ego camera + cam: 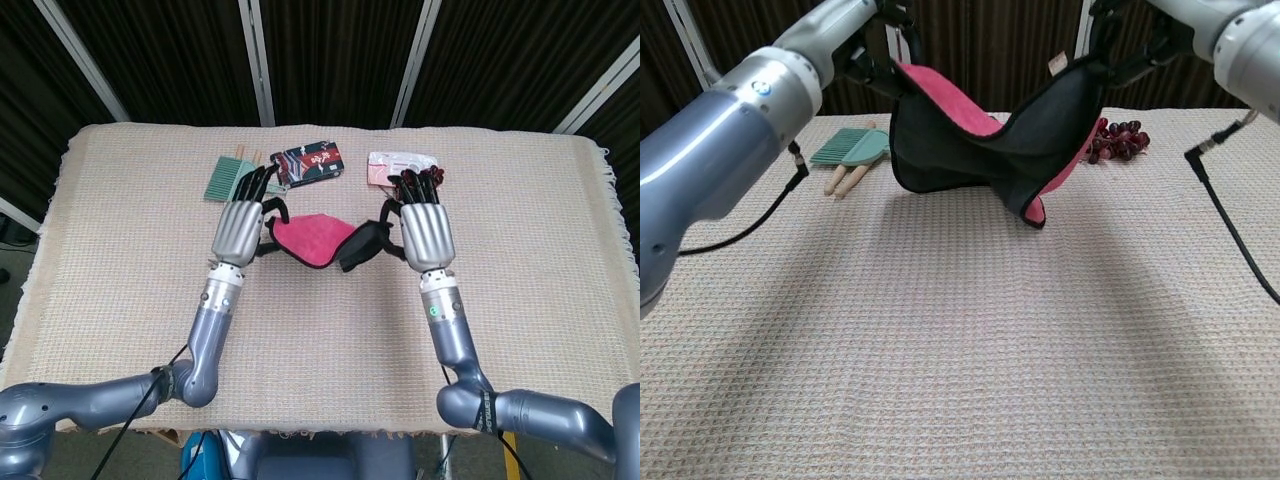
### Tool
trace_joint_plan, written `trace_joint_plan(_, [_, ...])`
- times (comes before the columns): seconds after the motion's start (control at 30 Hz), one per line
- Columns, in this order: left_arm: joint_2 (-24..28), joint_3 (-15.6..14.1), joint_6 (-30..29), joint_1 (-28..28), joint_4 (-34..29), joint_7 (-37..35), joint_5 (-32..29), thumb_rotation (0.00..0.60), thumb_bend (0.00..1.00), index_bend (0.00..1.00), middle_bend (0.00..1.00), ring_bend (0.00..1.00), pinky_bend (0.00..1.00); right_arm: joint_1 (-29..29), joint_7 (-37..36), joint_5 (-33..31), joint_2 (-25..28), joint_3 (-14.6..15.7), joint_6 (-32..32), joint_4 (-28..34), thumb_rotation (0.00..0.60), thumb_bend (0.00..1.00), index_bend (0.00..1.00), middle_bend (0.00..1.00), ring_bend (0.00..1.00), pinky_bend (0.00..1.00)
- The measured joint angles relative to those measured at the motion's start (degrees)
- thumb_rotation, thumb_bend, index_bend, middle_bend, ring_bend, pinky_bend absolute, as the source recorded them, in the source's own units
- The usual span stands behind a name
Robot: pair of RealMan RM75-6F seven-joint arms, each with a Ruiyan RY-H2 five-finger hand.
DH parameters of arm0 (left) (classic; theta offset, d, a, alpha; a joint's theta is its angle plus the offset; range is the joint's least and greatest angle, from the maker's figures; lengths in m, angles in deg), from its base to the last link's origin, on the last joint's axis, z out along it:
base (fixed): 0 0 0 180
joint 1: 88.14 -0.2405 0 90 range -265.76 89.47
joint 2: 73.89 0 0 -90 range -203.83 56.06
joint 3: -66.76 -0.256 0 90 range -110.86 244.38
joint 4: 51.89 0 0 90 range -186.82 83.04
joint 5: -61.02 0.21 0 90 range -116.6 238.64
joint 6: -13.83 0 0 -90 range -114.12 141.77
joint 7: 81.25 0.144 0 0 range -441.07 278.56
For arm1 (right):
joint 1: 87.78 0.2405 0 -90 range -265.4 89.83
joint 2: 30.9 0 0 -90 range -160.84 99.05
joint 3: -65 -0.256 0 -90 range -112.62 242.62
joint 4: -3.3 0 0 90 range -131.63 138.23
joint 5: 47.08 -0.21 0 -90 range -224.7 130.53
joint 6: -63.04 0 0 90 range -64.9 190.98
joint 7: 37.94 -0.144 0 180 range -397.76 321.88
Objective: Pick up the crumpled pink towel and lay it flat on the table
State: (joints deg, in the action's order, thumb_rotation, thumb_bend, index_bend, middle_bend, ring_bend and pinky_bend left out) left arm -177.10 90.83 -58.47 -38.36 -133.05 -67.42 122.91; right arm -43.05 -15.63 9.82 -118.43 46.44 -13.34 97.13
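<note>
The towel (312, 240), pink on one face and black on the other, hangs slack between my two hands above the middle of the table. My left hand (240, 227) grips its left edge and my right hand (424, 230) grips its right edge, both with their backs up. In the chest view the towel (960, 150) sags in a curve, pink face up, with its lowest fold close to the cloth. There my left hand (872, 58) and right hand (1132, 45) hold it up at the top of the frame.
A beige woven cloth (320, 350) covers the table. At the back lie a green brush (228, 178), a patterned packet (312, 160) and dark red grapes (418, 178) on a pale card. The brush (848, 150) and grapes (1120, 137) flank the towel.
</note>
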Motion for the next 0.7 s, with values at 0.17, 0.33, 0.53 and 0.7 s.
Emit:
trace_joint_plan(0.17, [2.3,-6.7,-3.6,-6.7,-8.6,-0.3,1.3,0.6,0.44,0.59,0.05,0.0,0.0,-3.0,0.5,1.5,-0.3,3.3,-2.2,4.7,0.6,0.47,0.61,0.2,0.08,0.0])
trace_joint_plan(0.33, [4.1,-12.0,-6.2,-11.4,-13.1,-1.2,3.3,0.6,0.44,0.59,0.05,0.0,0.0,-5.6,1.4,4.2,-0.4,6.5,-4.6,7.9,0.6,0.47,0.61,0.2,0.08,0.0])
trace_joint_plan(0.53, [6.7,-15.4,-8.5,-15.0,-16.4,-2.6,6.8,0.6,0.44,0.59,0.05,0.0,0.0,-8.5,1.4,7.2,-0.2,9.3,-6.4,10.1,0.6,0.47,0.61,0.2,0.08,0.0])
trace_joint_plan(0.7, [8.7,-16.9,-9.6,-16.9,-18.6,-3.4,9.2,0.6,0.44,0.59,0.05,0.0,0.0,-10.5,1.2,9.5,-0.1,10.9,-7.7,11.4,0.6,0.47,0.61,0.2,0.08,0.0])
